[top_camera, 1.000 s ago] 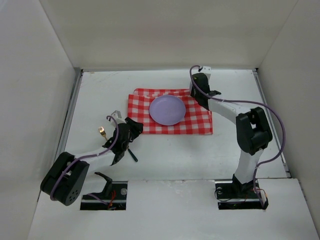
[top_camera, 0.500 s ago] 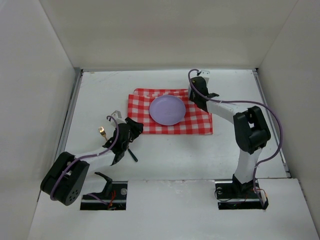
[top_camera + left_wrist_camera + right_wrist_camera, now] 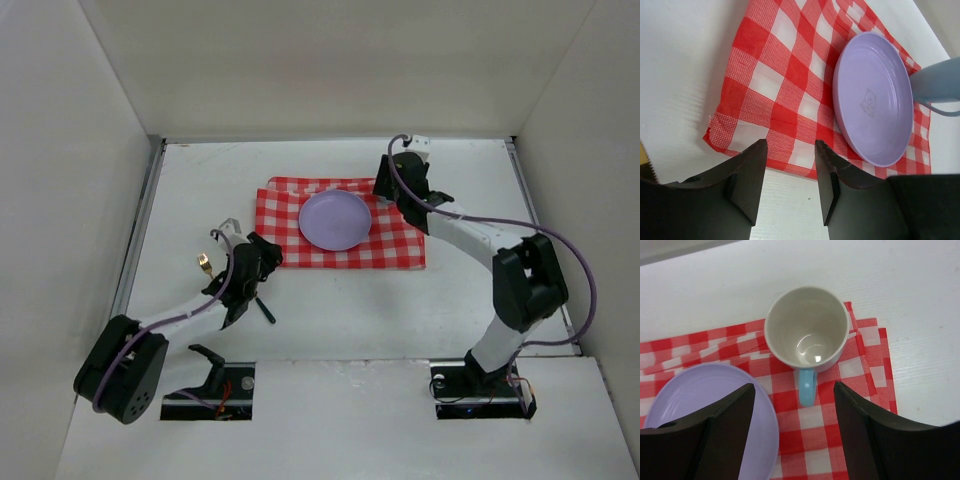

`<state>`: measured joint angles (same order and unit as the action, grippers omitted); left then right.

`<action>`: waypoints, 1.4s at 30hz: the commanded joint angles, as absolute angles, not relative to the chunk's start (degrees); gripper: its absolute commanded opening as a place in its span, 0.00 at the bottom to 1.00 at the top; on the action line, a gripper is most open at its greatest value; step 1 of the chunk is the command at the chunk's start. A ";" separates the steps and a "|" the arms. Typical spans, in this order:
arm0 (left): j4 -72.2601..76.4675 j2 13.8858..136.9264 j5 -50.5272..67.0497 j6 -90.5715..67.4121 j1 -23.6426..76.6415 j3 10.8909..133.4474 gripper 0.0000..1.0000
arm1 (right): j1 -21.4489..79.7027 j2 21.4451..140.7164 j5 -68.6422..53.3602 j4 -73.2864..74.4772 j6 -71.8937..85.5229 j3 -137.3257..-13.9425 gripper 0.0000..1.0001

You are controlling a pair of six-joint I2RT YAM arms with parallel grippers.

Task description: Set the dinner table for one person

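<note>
On the white dinner table [image 3: 340, 310] lies a red-and-white checkered cloth [image 3: 400, 245] with a purple plate [image 3: 335, 220] on it. A mug [image 3: 806, 325], white inside with a light blue handle, stands upright on the cloth's far right corner beside the plate [image 3: 705, 405]. My right gripper [image 3: 794, 387] hovers over the mug, open, its fingers either side of the handle and not touching it. My left gripper [image 3: 790, 145] is open and empty at the cloth's [image 3: 775, 75] near left corner; the plate [image 3: 872, 100] and mug [image 3: 937, 82] lie beyond it.
A gold fork [image 3: 203, 264] lies on the table left of the left gripper [image 3: 255, 262]. A dark utensil [image 3: 265, 310] lies just in front of that arm. Metal rails [image 3: 140, 230] run along the table's sides, and white walls enclose it.
The right gripper's jaws have spread wide and let go of the mug, which now stands free on the cloth. The left arm has barely shifted.
</note>
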<state>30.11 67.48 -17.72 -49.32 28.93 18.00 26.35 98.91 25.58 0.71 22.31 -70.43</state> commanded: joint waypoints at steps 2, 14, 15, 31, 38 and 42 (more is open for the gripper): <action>20.42 61.45 -25.47 -46.06 31.15 22.93 0.40 | 28.60 90.46 24.52 -2.81 22.76 -66.02 0.73; -7.72 46.60 -35.86 -45.97 34.50 24.96 0.37 | 43.95 75.23 15.39 -4.04 30.40 -48.52 0.17; -8.95 45.02 -35.34 -45.97 33.45 25.48 0.37 | 47.21 76.10 15.03 -4.39 31.45 -48.52 0.16; -16.00 30.07 -31.65 -43.85 25.18 33.14 0.38 | 73.43 113.19 19.69 -0.27 29.97 -77.94 0.45; -15.73 28.48 -30.23 -45.00 24.48 32.87 0.38 | 73.52 118.39 24.34 2.28 29.97 -80.42 0.44; -15.03 27.60 -30.50 -45.70 23.60 32.17 0.38 | 73.52 119.62 25.84 4.04 29.79 -80.77 0.44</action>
<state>-15.31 28.69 -31.27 -45.52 24.45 31.24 73.58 119.35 22.39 2.74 30.44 -78.24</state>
